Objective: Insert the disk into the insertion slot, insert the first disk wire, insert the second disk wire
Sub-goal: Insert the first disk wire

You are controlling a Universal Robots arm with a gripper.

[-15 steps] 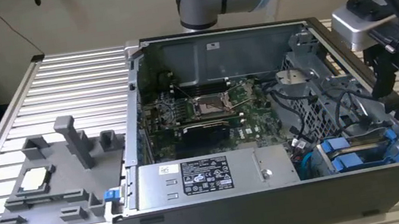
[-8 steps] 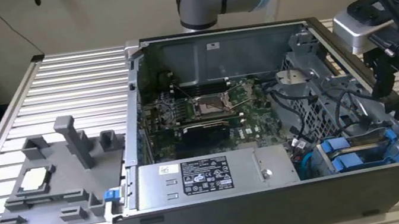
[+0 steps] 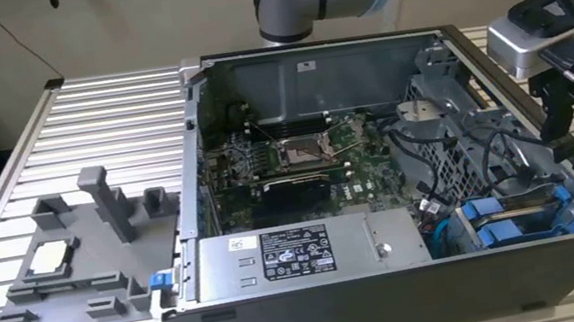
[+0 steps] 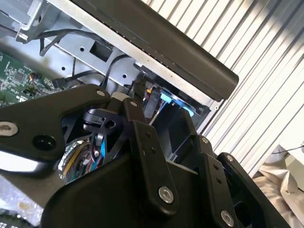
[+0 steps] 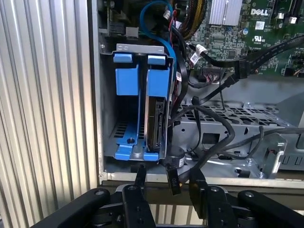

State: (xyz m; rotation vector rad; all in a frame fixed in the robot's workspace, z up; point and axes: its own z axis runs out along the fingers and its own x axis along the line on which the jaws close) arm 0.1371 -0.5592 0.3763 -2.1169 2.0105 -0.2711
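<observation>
Disk (image 3: 502, 231) is sitting in slot (image 5: 141, 47), at 4 o'clock of the case (image 3: 402, 303) in the exterior view. I judge I am working on the first wire. My claw (image 5: 168, 172) is standing apart with a black plug (image 5: 174, 185) between its fingers, and the plug needs a square grip.

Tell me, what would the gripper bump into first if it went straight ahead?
Likely the black wire plug hanging just before the gripper; past it, the rim of the case. Depth is hard to judge.

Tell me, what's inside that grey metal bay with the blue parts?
Inside the insertion slot stand two blue carriers. The one beside the cables holds the disk, seen edge-on. The other looks empty. The disk's label and connectors are hidden.
</observation>
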